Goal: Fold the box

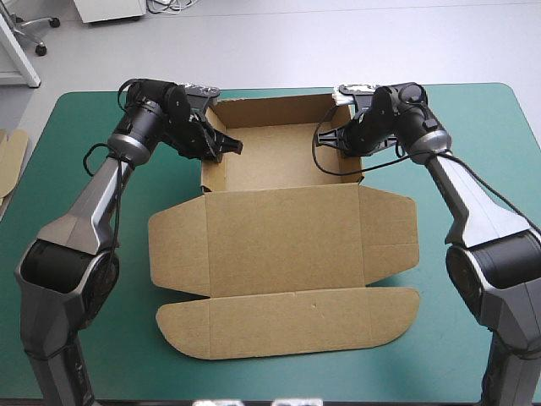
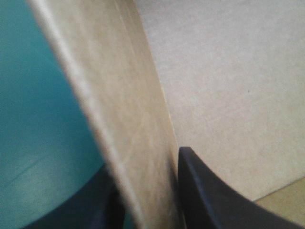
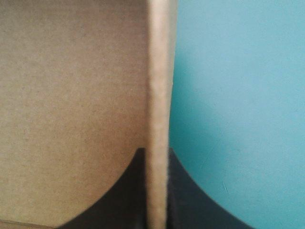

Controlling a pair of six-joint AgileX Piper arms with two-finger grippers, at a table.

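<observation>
Brown box (image 1: 283,241) is pictured at the centre of the teal-green counter (image 1: 76,182). Its tray (image 1: 283,156) is seen in the upper middle of the frame with the walls raised, and its lid (image 1: 283,233) is laid flat toward the lower middle with the side flaps spread. The tray's left wall (image 1: 213,173) is between the closing fingers of the left pincer (image 1: 221,146) at upper left. The board is between black fingers (image 2: 209,200), one placed inside the tray and the other outside over the counter. The right wall (image 3: 158,95) is held by the right pincer (image 1: 340,139) at upper right, its edge pinched upright between the two fingers. A strip of further board (image 1: 10,161) is glimpsed at the counter's left edge.
</observation>
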